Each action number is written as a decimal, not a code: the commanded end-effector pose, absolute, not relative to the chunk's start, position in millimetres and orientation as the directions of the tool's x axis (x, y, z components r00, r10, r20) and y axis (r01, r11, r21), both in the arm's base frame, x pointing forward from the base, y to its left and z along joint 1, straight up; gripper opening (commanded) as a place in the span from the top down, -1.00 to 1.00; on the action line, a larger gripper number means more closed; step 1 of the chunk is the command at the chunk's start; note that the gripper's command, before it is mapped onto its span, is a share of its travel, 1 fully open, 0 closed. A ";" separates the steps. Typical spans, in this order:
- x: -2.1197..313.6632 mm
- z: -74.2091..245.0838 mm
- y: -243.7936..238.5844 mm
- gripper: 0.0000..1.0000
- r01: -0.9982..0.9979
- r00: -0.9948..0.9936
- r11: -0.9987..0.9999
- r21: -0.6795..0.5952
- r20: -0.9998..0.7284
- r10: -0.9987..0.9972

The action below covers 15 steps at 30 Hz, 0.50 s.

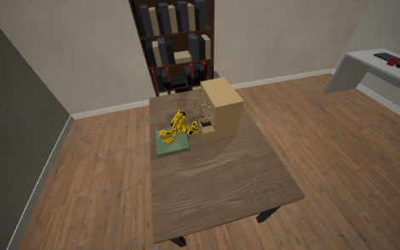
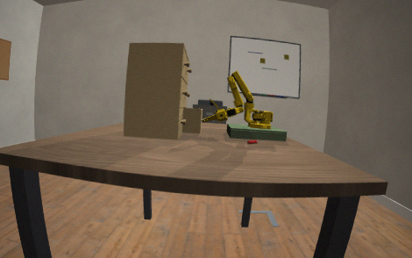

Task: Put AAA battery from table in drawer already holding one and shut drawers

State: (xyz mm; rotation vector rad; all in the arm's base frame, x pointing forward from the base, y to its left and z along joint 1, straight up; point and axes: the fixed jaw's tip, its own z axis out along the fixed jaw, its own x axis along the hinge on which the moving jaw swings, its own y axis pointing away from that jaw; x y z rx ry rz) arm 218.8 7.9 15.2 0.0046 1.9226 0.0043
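A tan drawer cabinet [image 1: 221, 108] stands on the wooden table, also in the exterior view [image 2: 155, 89]. Its lowest drawer [image 2: 191, 120] [image 1: 207, 124] is pulled partly out towards the arm. What it holds is hidden. My yellow gripper [image 2: 205, 119] reaches the front of that drawer at its knob, with its fingers a little apart and nothing held [image 1: 198, 128]. A small red object [image 2: 252, 141], too small to identify, lies on the table in front of the arm's base. The upper drawers look shut, with small knobs sticking out.
The arm stands on a green base plate [image 1: 172, 144] [image 2: 256, 132] on the table's left side. A bookshelf [image 1: 176, 42] stands behind the table. A white desk [image 1: 370, 64] is at the far right.
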 end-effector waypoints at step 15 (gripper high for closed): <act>220.2 15.2 5.4 0.57 0.007 -0.432 1.000 -0.007 -0.902 -0.004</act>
